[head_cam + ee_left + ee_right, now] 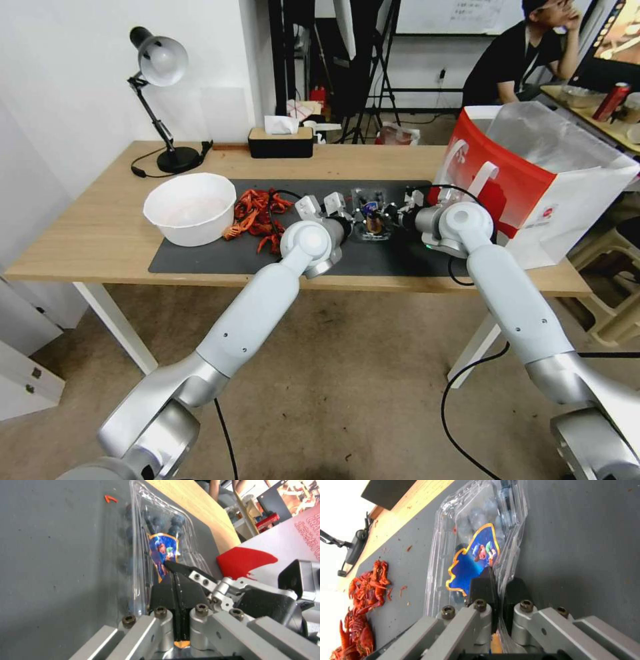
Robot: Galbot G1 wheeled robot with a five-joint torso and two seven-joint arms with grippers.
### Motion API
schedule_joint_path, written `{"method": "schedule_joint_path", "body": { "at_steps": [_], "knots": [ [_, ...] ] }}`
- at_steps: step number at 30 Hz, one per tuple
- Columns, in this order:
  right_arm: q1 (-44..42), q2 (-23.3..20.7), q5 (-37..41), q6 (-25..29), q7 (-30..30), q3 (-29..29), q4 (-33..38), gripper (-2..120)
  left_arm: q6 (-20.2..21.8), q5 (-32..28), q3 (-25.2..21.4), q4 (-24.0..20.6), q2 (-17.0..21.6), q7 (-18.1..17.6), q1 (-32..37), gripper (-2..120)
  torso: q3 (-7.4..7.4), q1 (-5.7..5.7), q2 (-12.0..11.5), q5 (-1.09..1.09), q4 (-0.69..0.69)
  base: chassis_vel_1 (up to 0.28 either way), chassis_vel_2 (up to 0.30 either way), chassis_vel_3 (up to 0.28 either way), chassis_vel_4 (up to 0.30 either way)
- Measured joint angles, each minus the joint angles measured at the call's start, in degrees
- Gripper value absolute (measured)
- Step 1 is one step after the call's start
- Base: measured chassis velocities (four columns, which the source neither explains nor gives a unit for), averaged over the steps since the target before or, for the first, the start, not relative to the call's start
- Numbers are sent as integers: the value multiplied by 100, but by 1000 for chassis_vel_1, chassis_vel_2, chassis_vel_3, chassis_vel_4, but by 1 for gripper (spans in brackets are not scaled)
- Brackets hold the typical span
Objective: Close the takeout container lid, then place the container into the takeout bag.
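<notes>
1. We have both arms reaching in over the wooden table, meeting at the takeout container, which sits on the dark mat between the two grippers, near the table's middle.
2. Our left gripper comes at the container from the left side. In its wrist view the two black fingers are pressed together, their tips touching the clear plastic beside the coloured sticker; we cannot tell whether any plastic is caught between them.
3. Our right gripper comes from the right side. Its black fingers stand close together with a thin flap of the container's clear plastic edge running between them, so they are pinching that edge.
4. The container holds dark blue berries under its clear plastic, and the lid carries a blue, orange-edged sticker. We cannot tell whether the two halves are snapped fully shut.
5. The takeout bag stands upright and open at the right end of the table, just beyond our right gripper, its silvery lining showing.
6. To the left on the mat lie red crayfish, and beside them stands a round white bowl.
</notes>
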Motion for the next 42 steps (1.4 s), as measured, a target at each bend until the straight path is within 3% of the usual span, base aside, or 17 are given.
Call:
{"method": "schedule_joint_path", "body": {
  "at_steps": [9, 14, 18, 19, 22, 23, 26, 27, 30, 31, 34, 35, 38, 42],
  "knots": [
    [-2, -115, 150, -16, 96, 86, 141, 0, -126, -66, -222, -551, 282, 145, 58, 0, 1, 0, 0, 1, -3, 0, 0, 0, 0],
    [-26, -213, 238, -30, 124, 149, 294, 0, -134, -204, -648, -1240, 865, 152, 376, 0, 1, 1, -1, -1, -2, 0, 0, 0, 0],
    [-59, -260, 313, -27, 105, 205, 404, 0, -145, 80, -1086, -1985, 1449, 462, 1024, 0, 0, 0, 0, -2, -2, 0, 0, 0, 0],
    [-59, -260, 313, -27, 105, 205, 404, 0, -145, 80, -1086, -1985, 1449, 462, 1024, 0, 0, 0, 0, -2, -2, 0, 0, 0, 0],
    [-90, -257, 352, -20, 79, 260, 491, 0, -226, 806, -1528, -2545, 1853, 892, 1707, 0, 0, 1, 0, -2, -2, 0, 0, 0, 0],
    [-90, -257, 352, -20, 79, 260, 491, 0, -226, 806, -1528, -2545, 1853, 892, 1707, 0, 0, 1, 0, -2, -2, 0, 0, 0, 0],
    [-127, -229, 395, -16, 45, 347, 630, 0, -505, 2403, -1962, -3061, 2174, 1573, 2570, 7, -1, -1, 1, -1, -1, 0, 0, 0, 0],
    [-127, -229, 395, -16, 45, 347, 630, 0, -505, 2403, -1962, -3061, 2174, 1573, 2570, 7, -1, -1, 1, -1, -1, 0, 0, 0, 0],
    [-175, -217, 472, -11, 16, 419, 828, 0, -995, 4069, -2396, -3352, 2261, 2396, 3521, 22, -1, -1, 1, -2, -2, 0, 0, 0, 0],
    [-175, -217, 472, -11, 16, 419, 828, 0, -995, 4069, -2396, -3352, 2261, 2396, 3521, 22, -1, -1, 1, -2, -2, 0, 0, 0, 0],
    [-233, -232, 584, -5, 3, 502, 1049, 0, -1563, 5285, -2811, -3469, 2223, 2855, 4384, 35, -1, -1, 1, -1, -1, 0, 0, 0, 0],
    [-233, -232, 584, -5, 3, 502, 1049, 0, -1563, 5285, -2811, -3469, 2223, 2855, 4384, 35, -1, -1, 1, -1, -1, 0, 0, 0, 0],
    [-282, -232, 701, 2, -11, 635, 1254, 0, -2109, 6198, -3279, -3511, 1990, 3113, 4952, 50, -2, -1, 1, 0, -2, 0, 0, 0, 0],
    [-307, -227, 784, 5, -3, 708, 1347, 0, -2241, 6585, -3550, -3579, 1749, 3149, 5313, 59, -1, -1, 1, 1, -2, 0, 0, 0, 0]
  ]
}}
